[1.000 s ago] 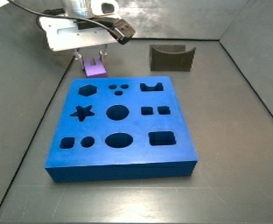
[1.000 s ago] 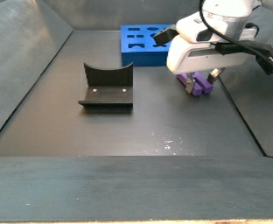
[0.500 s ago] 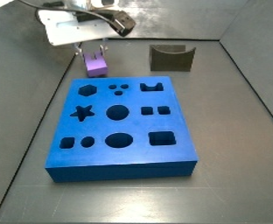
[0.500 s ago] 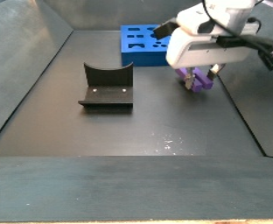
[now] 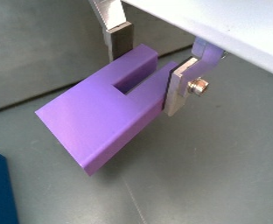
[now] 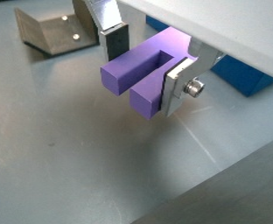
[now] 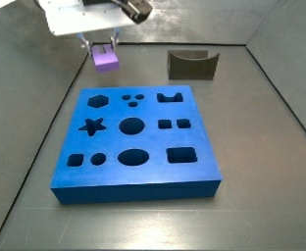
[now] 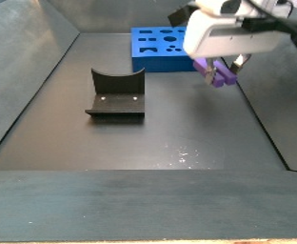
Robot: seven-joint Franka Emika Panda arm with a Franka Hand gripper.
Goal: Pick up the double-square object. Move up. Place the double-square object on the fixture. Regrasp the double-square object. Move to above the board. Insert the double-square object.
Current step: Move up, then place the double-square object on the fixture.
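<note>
Both fingers [image 5: 120,39] of the hand [image 5: 150,66] clamp the double-square object [image 5: 104,114].

Between my gripper [image 5: 150,66] fingers [image 5: 181,86] of bright bare metal sits matt, smooth purple plastic: the double-square object [image 5: 101,109]. Below it, dull grey floor [image 6: 69,166].

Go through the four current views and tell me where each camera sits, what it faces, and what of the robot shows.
Wrist view: on the arm, looking down at the double-square object in the gripper, above the floor.
Wrist view: same mount, also showing the fixture and the board.
Side view: high beside the board, looking down; gripper near the back.
Side view: high, opposite end, fixture nearest, board behind.
All share the gripper shut on the object.
</note>
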